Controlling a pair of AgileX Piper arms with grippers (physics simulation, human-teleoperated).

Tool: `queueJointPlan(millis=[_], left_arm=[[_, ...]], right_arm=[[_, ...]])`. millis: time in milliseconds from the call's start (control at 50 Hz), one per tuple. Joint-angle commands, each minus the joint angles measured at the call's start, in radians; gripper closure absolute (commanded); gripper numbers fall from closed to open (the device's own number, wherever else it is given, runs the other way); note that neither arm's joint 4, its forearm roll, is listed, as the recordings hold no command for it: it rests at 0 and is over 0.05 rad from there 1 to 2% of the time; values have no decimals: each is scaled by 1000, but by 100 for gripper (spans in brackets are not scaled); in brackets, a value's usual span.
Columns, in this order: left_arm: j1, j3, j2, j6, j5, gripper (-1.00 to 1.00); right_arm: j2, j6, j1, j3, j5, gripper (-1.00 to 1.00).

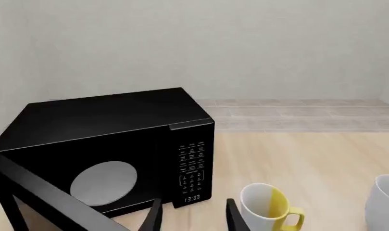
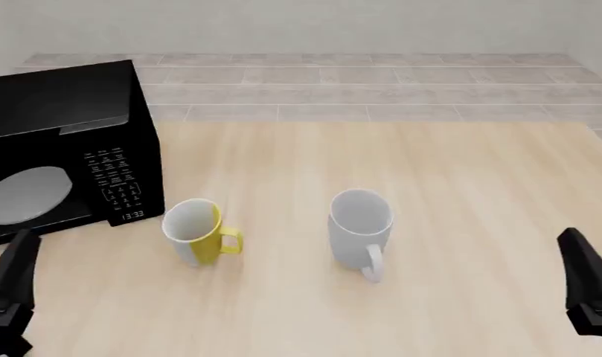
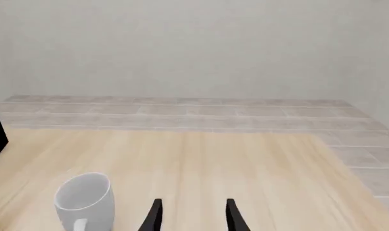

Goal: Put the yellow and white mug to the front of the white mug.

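Standing upright on the wooden bench (image 2: 460, 223), the yellow mug (image 2: 197, 230) sits just right of the microwave (image 2: 68, 149), close to its keypad corner but not touching, handle pointing right. White mug (image 2: 362, 227) is also upright, to the right of the yellow one w/ a clear gap between them, roughly level in depth, handle turned toward the near edge.

Left arm (image 2: 8, 286) shows only as a dark tip at the near left corner in the front view, right arm (image 2: 591, 286) likewise at the near right corner. Both are well apart from the mugs.

Left jaws (image 1: 193, 216): two dark fingers w/ a gap between them, nothing held; the yellow mug is just beside one finger in that wrist view, not between them. Right jaws (image 3: 193, 216): same, fingers spread w/ bare bench in the gap, nothing gripped; white mug off to one side.

Microwave door has a round pale window, display reads 13:33. Beyond the bench, a tiled floor (image 2: 380, 89) runs to a plain pale wall (image 3: 181, 48).
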Motion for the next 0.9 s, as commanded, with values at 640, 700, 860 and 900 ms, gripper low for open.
queueJointPlan(millis=[640, 700, 860, 900], left_arm=[[0, -3, 5, 0, -1, -100], [0, -3, 5, 0, -1, -100], [0, -3, 5, 0, -1, -100], [0, -3, 5, 0, -1, -100]], right_arm=[[692, -247, 425, -425, -37, -100], [774, -208, 495, -469, -12, -100], [897, -236, 536, -580, 49, -100], [903, -245, 543, -598, 60, -100]])
